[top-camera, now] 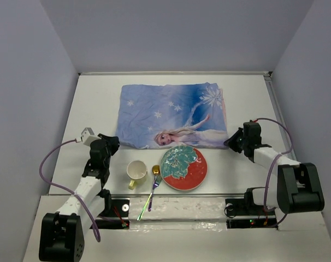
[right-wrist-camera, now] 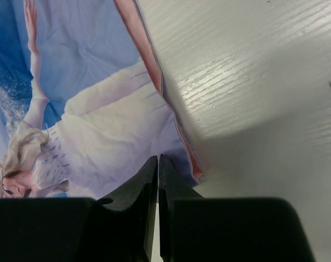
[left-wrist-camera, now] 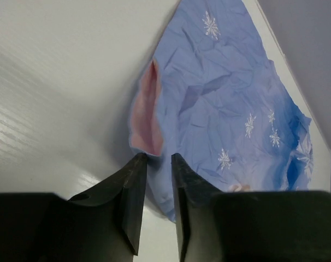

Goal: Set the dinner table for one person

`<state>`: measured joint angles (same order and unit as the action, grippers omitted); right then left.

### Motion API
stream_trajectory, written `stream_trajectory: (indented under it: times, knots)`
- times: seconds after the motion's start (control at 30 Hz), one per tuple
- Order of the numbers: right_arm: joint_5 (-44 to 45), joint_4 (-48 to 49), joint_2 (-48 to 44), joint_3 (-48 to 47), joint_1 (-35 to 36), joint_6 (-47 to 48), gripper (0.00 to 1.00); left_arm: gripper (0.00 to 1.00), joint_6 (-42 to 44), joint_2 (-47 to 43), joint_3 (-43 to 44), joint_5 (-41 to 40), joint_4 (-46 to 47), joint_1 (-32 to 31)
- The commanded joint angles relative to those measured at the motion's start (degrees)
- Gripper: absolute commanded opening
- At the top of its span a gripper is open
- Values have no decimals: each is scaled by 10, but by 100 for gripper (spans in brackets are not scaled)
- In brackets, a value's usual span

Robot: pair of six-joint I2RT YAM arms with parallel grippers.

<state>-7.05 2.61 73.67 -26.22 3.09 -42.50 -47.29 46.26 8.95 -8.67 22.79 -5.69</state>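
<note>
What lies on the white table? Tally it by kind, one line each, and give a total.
Cloth mat: 1
Plate: 1
Cup: 1
Cutlery pieces: 2
Total: 5

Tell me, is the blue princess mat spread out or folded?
Spread out, though wrinkled: the mat lies open on the table with its print showing. Only a small flap at one edge is turned over, showing pink.

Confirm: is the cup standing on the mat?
No, the cup stands on the bare table, nearer than the mat and left of the plate.
</note>
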Motion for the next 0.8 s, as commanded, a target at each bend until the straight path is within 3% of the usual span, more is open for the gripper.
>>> stream_trajectory:
  times: [0.0, 0.03, 0.1, 0.13, 0.2, 0.37, 0.5, 0.77]
  knots:
    - [28, -13, -27, -17, 2, -9, 15, 42, -16, -23, -10, 1, 25, -2]
    - [28, -19, -34, -22, 2, 0, 17, 49, -17, -33, -10, 0, 22, -2]
    - [36, -64, -68, -39, 2, 23, 22, 79, -20, -68, -4, -3, 5, -2]
    - [33, -73, -103, -45, 2, 36, 24, 85, -20, -81, 0, -6, -10, -2]
    - [-5, -96, -141, -53, 2, 56, 39, 99, -23, -116, 10, -13, -26, -2]
    - [-161, -110, -197, -54, 43, 60, 59, 99, 0, -136, 68, 13, -51, -3]
    - [-169, -133, -198, -44, 137, 71, 72, 99, 59, -137, 141, 65, -77, -4]
    - [-216, -105, -225, 45, 163, 49, 80, 99, 235, -108, 316, 283, -186, -7]
